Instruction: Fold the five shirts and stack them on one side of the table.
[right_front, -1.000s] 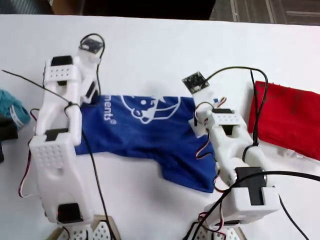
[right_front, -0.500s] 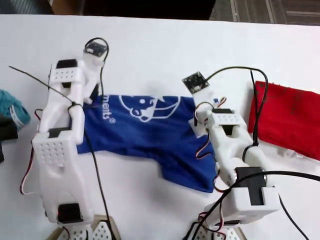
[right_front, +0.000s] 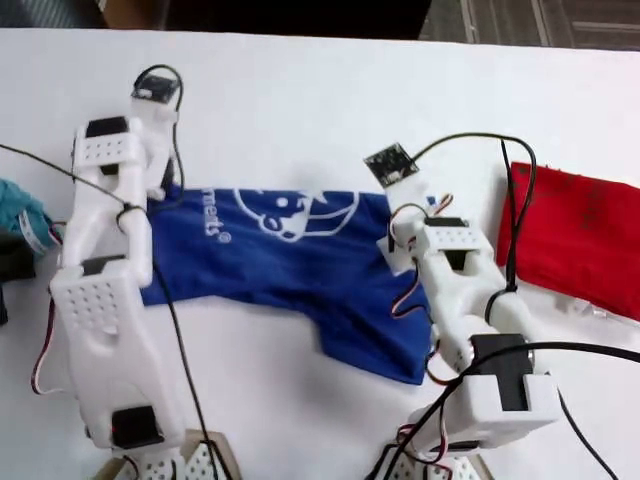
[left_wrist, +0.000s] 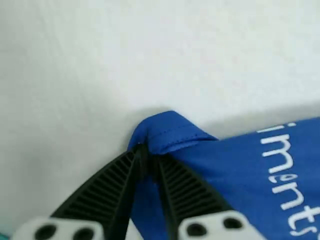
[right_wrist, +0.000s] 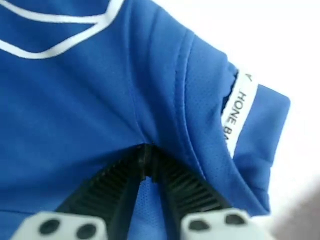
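The blue shirt (right_front: 300, 262) is lying spread on the white table (right_front: 330, 100), its long axis running from one arm to the other. The left gripper (left_wrist: 146, 151) is pinching the left corner; the right gripper (right_wrist: 148, 154) is clamping the fabric at the opposite end.

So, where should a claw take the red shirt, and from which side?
Probably the red shirt at its left edge, coming from the side of the blue shirt. It lies flat, so only an edge can be pinched; that one is nearest the right arm.
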